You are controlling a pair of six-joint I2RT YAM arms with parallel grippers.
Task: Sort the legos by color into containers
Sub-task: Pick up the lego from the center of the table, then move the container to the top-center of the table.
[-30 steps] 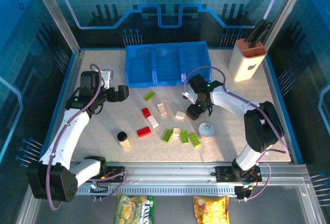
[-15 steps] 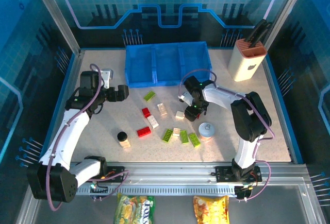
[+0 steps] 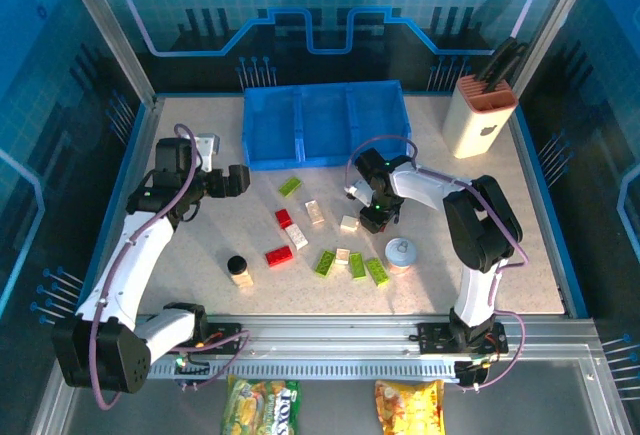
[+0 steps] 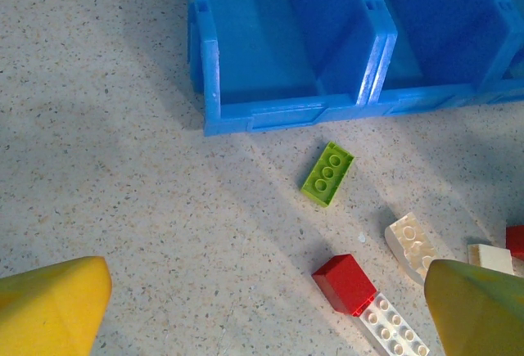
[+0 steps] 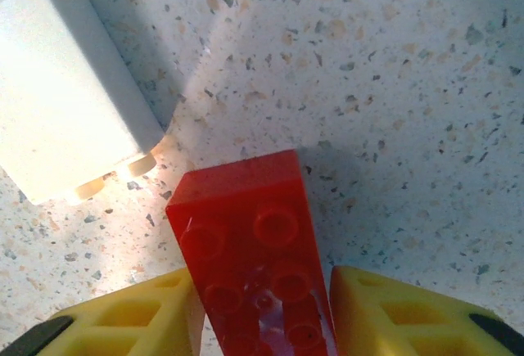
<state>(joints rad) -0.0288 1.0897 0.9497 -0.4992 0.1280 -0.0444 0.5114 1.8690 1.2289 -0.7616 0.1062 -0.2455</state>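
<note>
My right gripper (image 5: 260,319) is low over the table, its yellow fingers (image 5: 131,323) pressed against both sides of a red lego (image 5: 250,241). A white lego (image 5: 70,127) lies just beyond it. From above, the right gripper (image 3: 372,217) stands beside that white lego (image 3: 349,223). My left gripper (image 3: 240,179) hovers open, left of the scatter of legos: a green one (image 4: 327,174), a red one (image 4: 344,284) and a white one (image 4: 412,243) lie off to its right. The blue containers (image 3: 325,125) stand at the back; the compartments I can see hold nothing.
More red, green and white bricks lie around the table's middle (image 3: 325,262). A black-lidded jar (image 3: 238,269) stands front left and a silver-topped can (image 3: 401,254) front right of them. A cream knife block (image 3: 480,115) is at the back right.
The right gripper has shifted slightly left and down toward the white lego and its jaws have narrowed onto the red lego. The left arm has not moved.
</note>
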